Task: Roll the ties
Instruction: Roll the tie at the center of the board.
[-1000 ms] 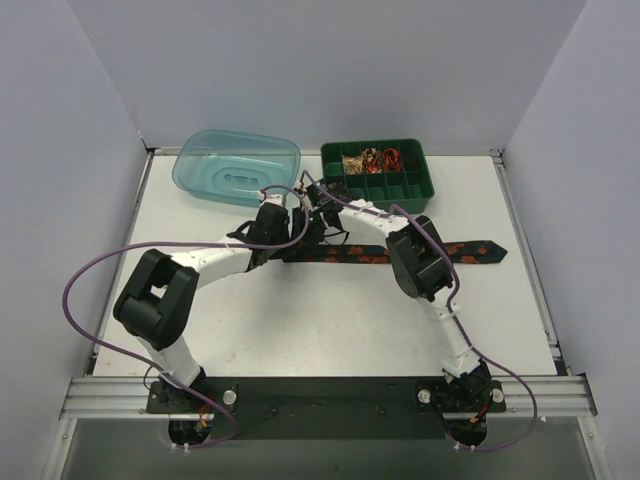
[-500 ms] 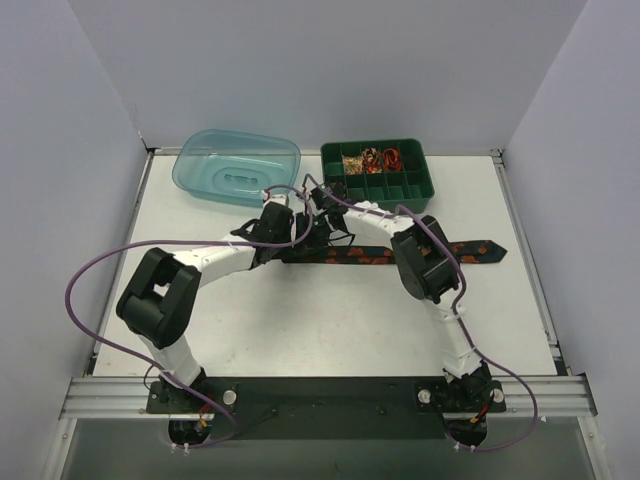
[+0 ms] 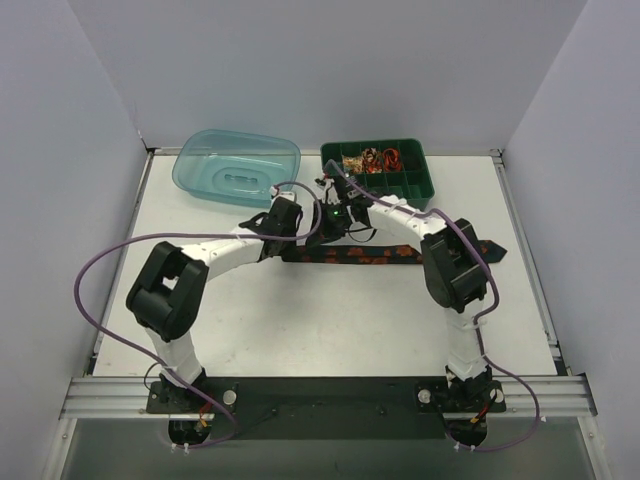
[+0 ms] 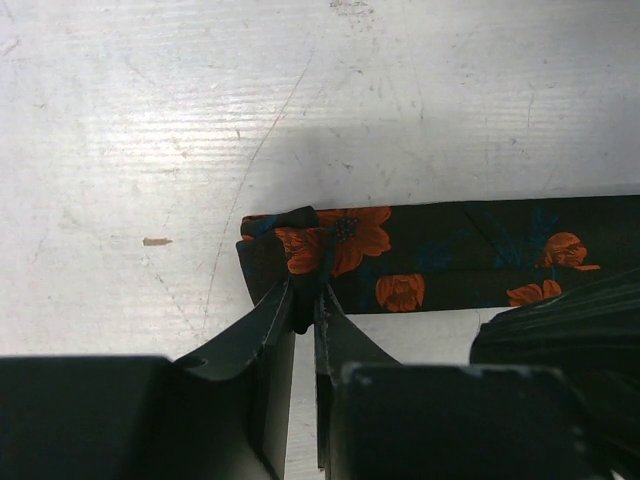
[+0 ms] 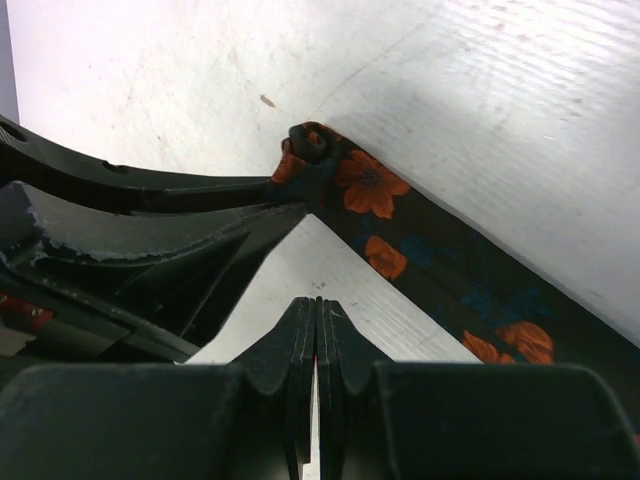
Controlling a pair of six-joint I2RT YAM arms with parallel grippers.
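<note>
At table (image 3: 300,320) centre, floral tie (image 3: 400,253) lies flat, 9 to 3 o'clock. Left gripper (image 4: 305,300) nearly closed, pinching the tie's curled 9 o'clock end. Right gripper (image 5: 316,305) fully closed, empty; its arm has swung toward 3 o'clock. Roll barely begun.

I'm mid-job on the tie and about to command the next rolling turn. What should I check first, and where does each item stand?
1. Left gripper clamped on the tie at its end: ok.
2. Right gripper shut, holding nothing: ok.
3. Roll formed: not ok, only a small curl at the end.
4. Rest of the tie flat and straight on the table: ok.
5. Far end free of the right arm: cannot tell, the arm crosses over it in the top view.
</note>
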